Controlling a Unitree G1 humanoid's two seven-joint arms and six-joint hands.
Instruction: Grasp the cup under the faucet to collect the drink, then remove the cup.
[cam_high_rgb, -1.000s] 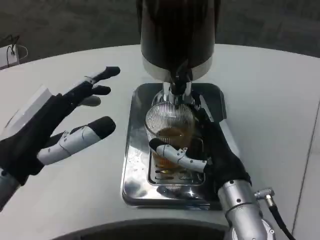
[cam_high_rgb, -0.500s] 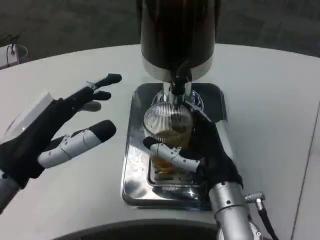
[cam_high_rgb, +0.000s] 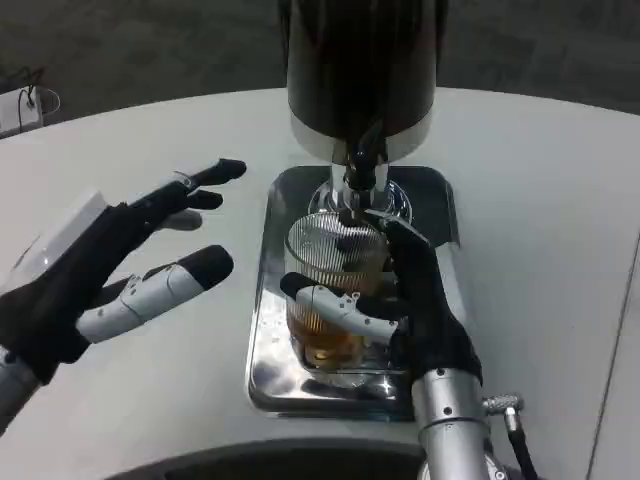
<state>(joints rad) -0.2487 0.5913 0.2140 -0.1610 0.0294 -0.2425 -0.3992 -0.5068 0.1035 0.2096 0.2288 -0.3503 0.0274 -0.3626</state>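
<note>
A ribbed clear glass cup (cam_high_rgb: 330, 285) with amber drink in its lower part stands over the steel drip tray (cam_high_rgb: 268, 300), just in front of the faucet (cam_high_rgb: 358, 170) of the dark drink dispenser (cam_high_rgb: 362, 70). My right hand (cam_high_rgb: 410, 310) grips the cup from its right side, thumb wrapped across the front. My left hand (cam_high_rgb: 120, 265) hovers over the table left of the tray, fingers spread, holding nothing.
The white round table (cam_high_rgb: 540, 200) stretches to both sides of the tray. A small white object (cam_high_rgb: 25, 110) lies at the far left edge. A cable (cam_high_rgb: 515, 440) hangs from my right wrist.
My right hand has drawn the cup toward me and slightly left, out from directly under the faucet. The left hand stays about where it was.
</note>
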